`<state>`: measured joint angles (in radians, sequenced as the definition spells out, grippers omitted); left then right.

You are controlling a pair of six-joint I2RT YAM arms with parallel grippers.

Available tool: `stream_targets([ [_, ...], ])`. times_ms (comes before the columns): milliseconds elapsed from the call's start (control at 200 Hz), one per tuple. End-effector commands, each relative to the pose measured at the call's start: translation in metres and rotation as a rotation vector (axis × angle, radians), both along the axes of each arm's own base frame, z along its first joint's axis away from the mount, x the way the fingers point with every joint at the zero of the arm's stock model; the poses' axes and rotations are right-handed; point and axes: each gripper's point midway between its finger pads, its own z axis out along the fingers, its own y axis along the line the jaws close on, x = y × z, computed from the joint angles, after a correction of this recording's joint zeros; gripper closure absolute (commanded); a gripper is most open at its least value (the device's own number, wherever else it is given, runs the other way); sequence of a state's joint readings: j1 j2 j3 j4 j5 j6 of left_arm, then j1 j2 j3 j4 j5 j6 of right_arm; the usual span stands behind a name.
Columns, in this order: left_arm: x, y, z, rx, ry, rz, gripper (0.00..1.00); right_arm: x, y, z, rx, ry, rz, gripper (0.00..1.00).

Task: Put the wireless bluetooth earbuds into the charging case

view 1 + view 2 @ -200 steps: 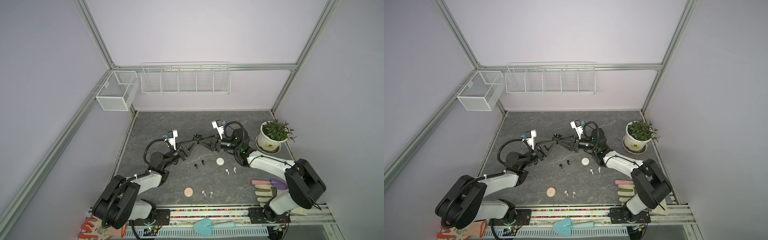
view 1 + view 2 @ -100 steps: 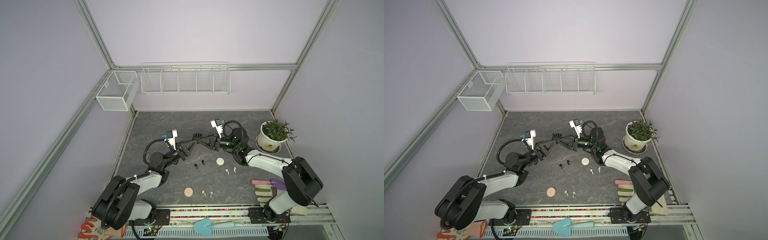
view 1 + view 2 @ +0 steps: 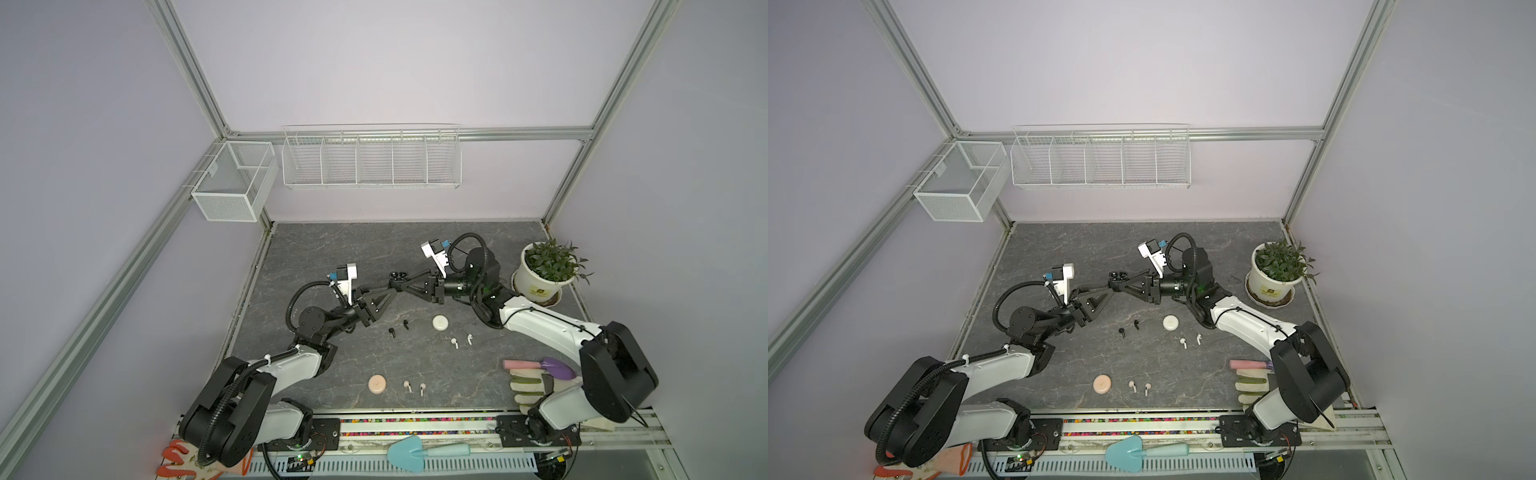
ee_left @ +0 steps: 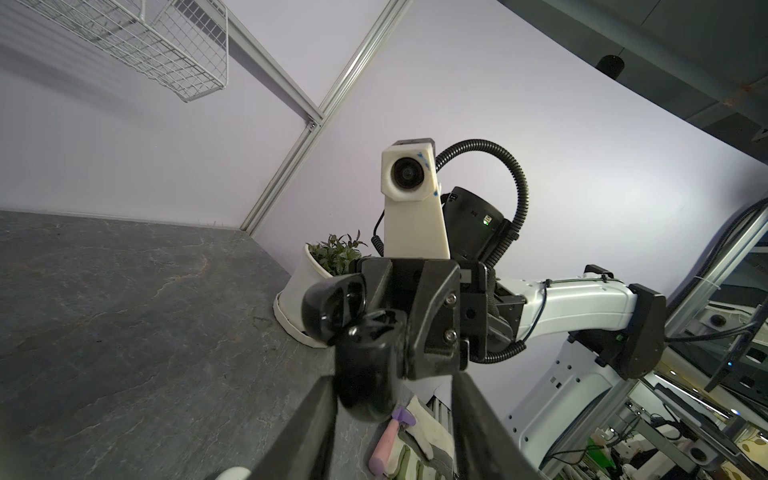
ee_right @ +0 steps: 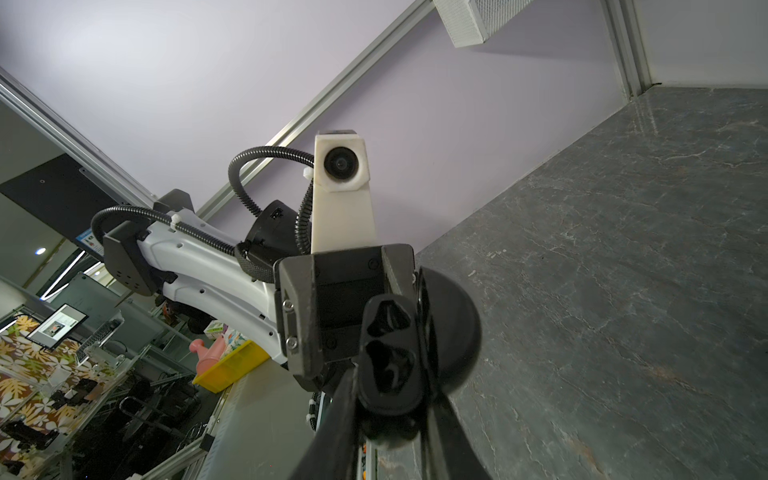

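A black charging case (image 3: 399,279) (image 3: 1118,277) hangs above the table with its lid open and both wells empty. My right gripper (image 3: 402,285) (image 5: 390,390) is shut on the case (image 5: 388,353). My left gripper (image 3: 388,291) (image 4: 392,380) is open around the same case (image 4: 365,365), with a gap at one finger. On the table lie two black earbuds (image 3: 391,331), two white earbuds (image 3: 454,343) and two pale pink earbuds (image 3: 407,386). A closed white case (image 3: 440,322) and a closed pink case (image 3: 377,383) lie near them.
A potted plant (image 3: 540,274) stands at the right rear. Gardening gloves (image 3: 528,384) and a purple-and-pink trowel (image 3: 540,366) lie by the right arm's base. A teal trowel (image 3: 415,453) rests on the front rail. Wire baskets (image 3: 370,158) hang on the back wall.
My left jaws have opened off the black case. My right jaws have closed onto it, and the right arm has shifted slightly away from the left arm.
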<state>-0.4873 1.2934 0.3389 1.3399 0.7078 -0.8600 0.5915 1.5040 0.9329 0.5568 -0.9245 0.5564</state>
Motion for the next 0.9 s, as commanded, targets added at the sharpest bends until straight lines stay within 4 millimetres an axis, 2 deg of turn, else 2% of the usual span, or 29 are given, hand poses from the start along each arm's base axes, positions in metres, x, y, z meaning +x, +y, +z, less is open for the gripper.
stream_targets([
  [0, -0.010, 0.000, 0.001, 0.028, -0.058, -0.017, 0.54, -0.008, -0.006, 0.002, -0.026, -0.048, 0.049, 0.77],
  [255, -0.008, -0.003, 0.004, 0.031, -0.084, -0.025, 0.57, -0.011, -0.004, 0.008, -0.004, -0.047, 0.087, 0.79],
  [535, -0.009, -0.007, 0.009, 0.005, -0.097, -0.062, 0.72, -0.013, 0.001, 0.008, -0.001, -0.038, 0.105, 0.80],
  [895, -0.008, -0.002, 0.013, 0.010, -0.113, -0.019, 0.71, -0.015, 0.005, 0.004, -0.010, -0.027, 0.121, 0.80],
])
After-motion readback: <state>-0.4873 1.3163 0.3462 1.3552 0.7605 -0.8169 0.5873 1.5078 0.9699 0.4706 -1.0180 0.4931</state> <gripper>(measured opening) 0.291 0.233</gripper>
